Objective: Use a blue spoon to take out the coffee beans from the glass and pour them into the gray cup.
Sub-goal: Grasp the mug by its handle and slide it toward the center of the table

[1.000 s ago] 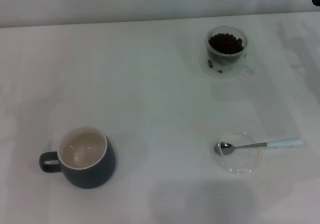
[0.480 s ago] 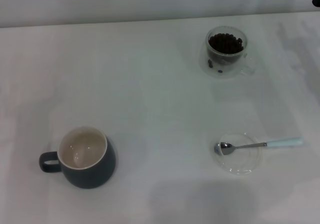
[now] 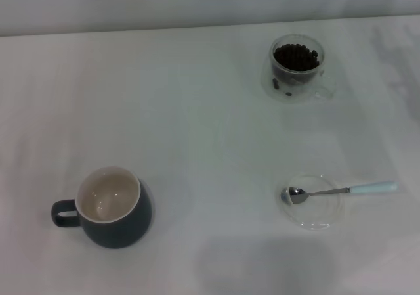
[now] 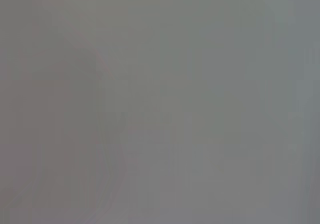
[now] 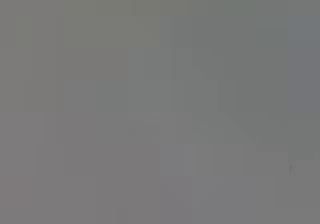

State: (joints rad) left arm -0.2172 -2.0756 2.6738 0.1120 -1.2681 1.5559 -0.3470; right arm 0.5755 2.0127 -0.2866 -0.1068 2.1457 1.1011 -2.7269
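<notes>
In the head view the blue spoon (image 3: pixel 341 190) lies at the front right, its metal bowl resting in a flat clear glass saucer (image 3: pixel 316 211) and its pale blue handle pointing right. The glass (image 3: pixel 296 68) stands at the back right, holding dark coffee beans (image 3: pixel 296 56). The gray cup (image 3: pixel 113 207) stands at the front left, upright, cream inside showing nothing in it, handle to the left. Neither gripper shows in any view. Both wrist views show only a plain grey blur.
The white table (image 3: pixel 197 124) runs to a pale wall at the back. A few beans sit low between the glass's walls.
A dark piece of the right arm at the top right corner has left the head view. The spoon, glass and cup have not moved.
</notes>
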